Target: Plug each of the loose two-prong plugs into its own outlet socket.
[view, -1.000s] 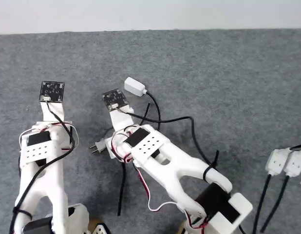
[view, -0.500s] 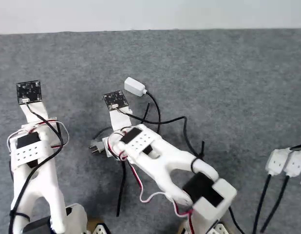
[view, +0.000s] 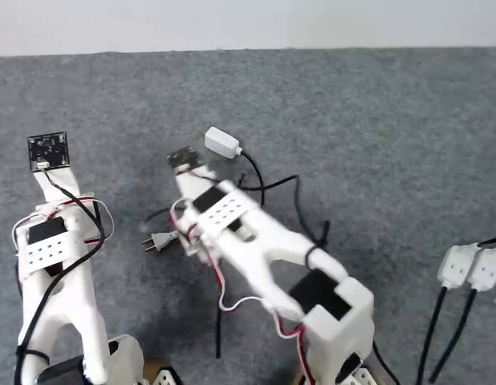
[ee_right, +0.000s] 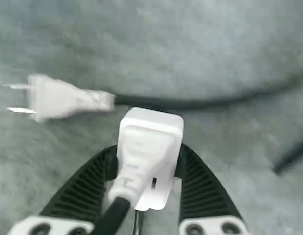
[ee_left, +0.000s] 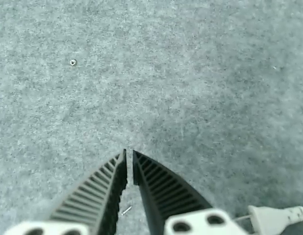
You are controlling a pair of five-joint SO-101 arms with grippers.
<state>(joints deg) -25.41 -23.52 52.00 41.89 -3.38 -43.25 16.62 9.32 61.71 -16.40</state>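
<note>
Right wrist view: a white two-prong plug (ee_right: 58,100) is seen lying flat on the grey carpet (ee_right: 215,44). Its prongs are pointed away from the black cord (ee_right: 190,104) that trails from its back. Just beside it, a white outlet socket (ee_right: 150,132) is clamped between the two fingers of the right gripper (ee_right: 146,149), which are pressed against its sides. The dark cord of another white plug, already in the socket, is led back between the fingers toward the camera. A narrow strip of carpet is left between plug and socket, so the plug on the carpet is not mated.

In the high view the plug is placed on the carpet just beside the front end of the right arm (view: 256,241). Farther things are added there: a white block (view: 222,143) on a black cable near that arm's tip, and a pair of white sockets (view: 471,266) on dark cords, side by side at the table's right edge. The left arm (view: 51,257) is set off to the left.

In the left wrist view the left gripper (ee_left: 129,169) is shown with its fingers drawn almost together, only a thin slit between them and nothing held, over bare carpet. A small speck (ee_left: 73,62) is seen farther out.
</note>
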